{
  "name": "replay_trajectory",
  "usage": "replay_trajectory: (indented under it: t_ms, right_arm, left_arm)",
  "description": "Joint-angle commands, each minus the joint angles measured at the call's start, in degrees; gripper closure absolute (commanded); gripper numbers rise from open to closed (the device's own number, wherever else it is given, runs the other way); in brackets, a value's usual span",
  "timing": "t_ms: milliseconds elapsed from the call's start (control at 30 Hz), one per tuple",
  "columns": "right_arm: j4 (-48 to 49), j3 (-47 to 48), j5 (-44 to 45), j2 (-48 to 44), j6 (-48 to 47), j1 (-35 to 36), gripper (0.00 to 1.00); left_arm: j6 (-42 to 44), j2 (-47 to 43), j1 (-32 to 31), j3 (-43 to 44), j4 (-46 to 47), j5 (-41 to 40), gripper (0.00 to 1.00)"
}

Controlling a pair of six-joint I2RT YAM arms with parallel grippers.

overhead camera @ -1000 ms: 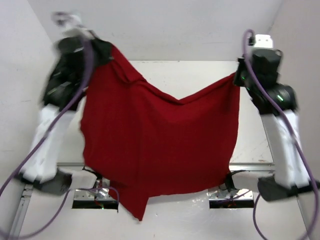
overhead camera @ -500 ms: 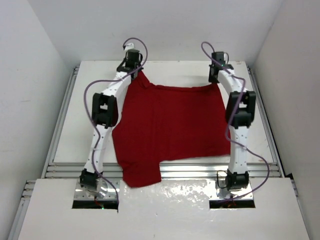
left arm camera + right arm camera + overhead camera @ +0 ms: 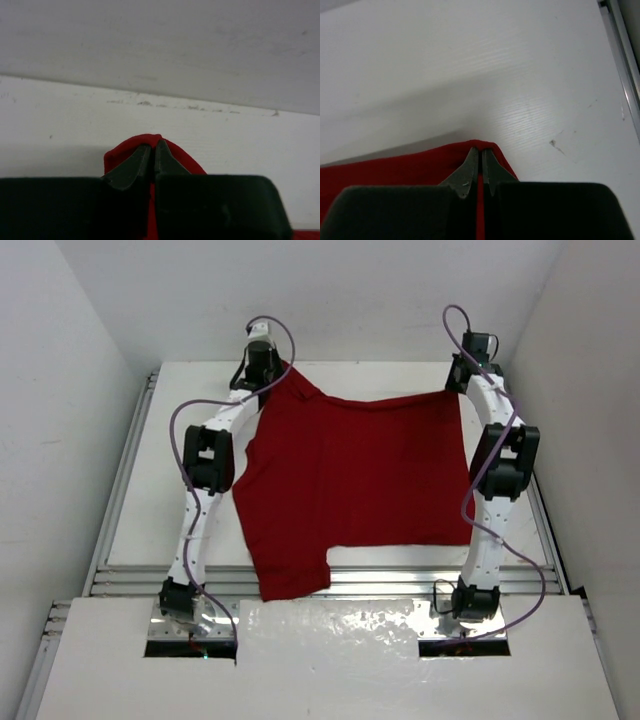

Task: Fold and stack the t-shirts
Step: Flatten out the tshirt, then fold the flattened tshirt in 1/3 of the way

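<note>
The dark red t-shirt (image 3: 350, 480) lies spread over the white table, stretched between both arms at the far edge, with one sleeve hanging over the near rail. My left gripper (image 3: 275, 377) is shut on the shirt's far left corner; in the left wrist view the fingertips (image 3: 152, 146) pinch a fold of red cloth (image 3: 180, 157). My right gripper (image 3: 458, 392) is shut on the far right corner; in the right wrist view its tips (image 3: 480, 152) clamp the red edge (image 3: 395, 167).
The white table (image 3: 180, 530) has metal rails along its left, right and near sides (image 3: 120, 510). White walls enclose the back and sides. Purple cables loop off both arms (image 3: 180, 430). A glossy white panel (image 3: 340, 660) lies between the arm bases.
Both arms have swung from high above the table down to the far edge. The shirt went from hanging in the air to lying spread, and it is now pulled wider to the right.
</note>
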Motion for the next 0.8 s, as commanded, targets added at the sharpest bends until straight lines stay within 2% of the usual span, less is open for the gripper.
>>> replay_trajectory:
  t_ms: [0, 133, 200, 267, 300, 367, 400, 600, 700, 767]
  right_arm:
    - [0.8, 0.7, -6.6, -4.0, 2.4, 1.4, 1.0]
    - [1.5, 0.2, -8.0, -3.1, 3.3, 1.3, 1.0]
    - [2.5, -1.2, -8.7, -3.3, 3.9, 1.1, 1.0]
    - [4.9, -3.7, -10.7, -5.3, 5.4, 1.1, 1.0]
    - [5.6, -6.4, -11.8, -6.1, 6.6, 1.1, 1.0]
    - [7.7, -9.8, -11.7, -9.4, 7.6, 1.1, 1.0]
    - [8.9, -14.2, -11.6, -10.8, 8.2, 1.0, 1.0]
    - [13.9, -29.2, -9.8, -20.6, 11.1, -0.5, 1.0]
    - [14.8, -33.8, -10.1, -23.5, 12.4, -3.4, 1.0]
    - [14.8, -35.1, -9.7, -24.0, 12.0, -4.2, 1.0]
  left_arm:
    - [2.9, -6.3, 0.1, 3.7, 1.3, 1.0, 1.0]
    - [2.1, -6.2, 0.0, 3.3, 0.6, 6.1, 1.0]
    - [0.4, -5.7, 0.0, 4.4, -0.6, 6.1, 1.0]
    - [-1.6, -6.3, 0.0, 4.6, -4.4, 2.6, 1.0]
    - [-3.5, -7.0, -0.1, 3.1, -8.6, 0.1, 1.0]
    - [-5.9, -11.4, 0.0, -1.2, -9.3, -0.9, 1.0]
    - [-8.1, -12.9, 0.0, -6.0, -9.3, -1.0, 1.0]
    - [-14.8, -21.6, 0.1, -15.2, -15.8, -0.6, 1.0]
    - [-16.4, -29.3, 0.1, -23.3, -15.0, -2.4, 1.0]
    - [-16.7, -31.4, 0.2, -26.0, -15.6, -3.1, 1.0]
